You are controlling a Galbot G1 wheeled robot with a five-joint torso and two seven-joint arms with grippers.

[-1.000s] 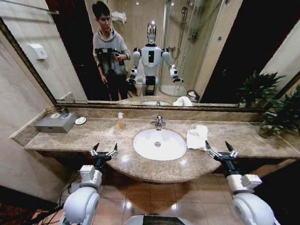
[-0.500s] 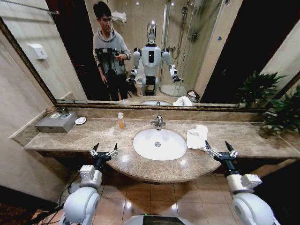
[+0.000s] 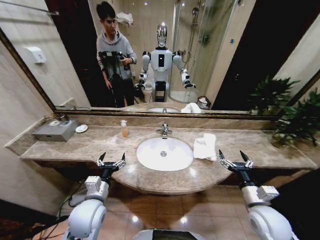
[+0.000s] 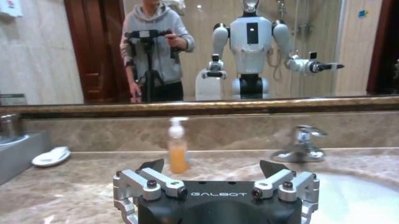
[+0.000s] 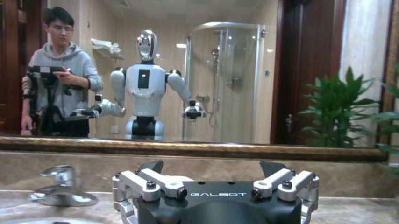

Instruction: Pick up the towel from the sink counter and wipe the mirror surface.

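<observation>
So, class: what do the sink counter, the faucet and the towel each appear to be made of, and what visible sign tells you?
The sink counter looks like polished brown-beige marble: mottled veining, glossy light reflections. The faucet looks like chrome-finished metal: bright, mirror-like shine. The towel looks like soft white cloth, probably terry: matte, with folds.

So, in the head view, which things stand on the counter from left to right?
Grey box → small white dish → soap bottle → faucet → white towel → plant.
</observation>
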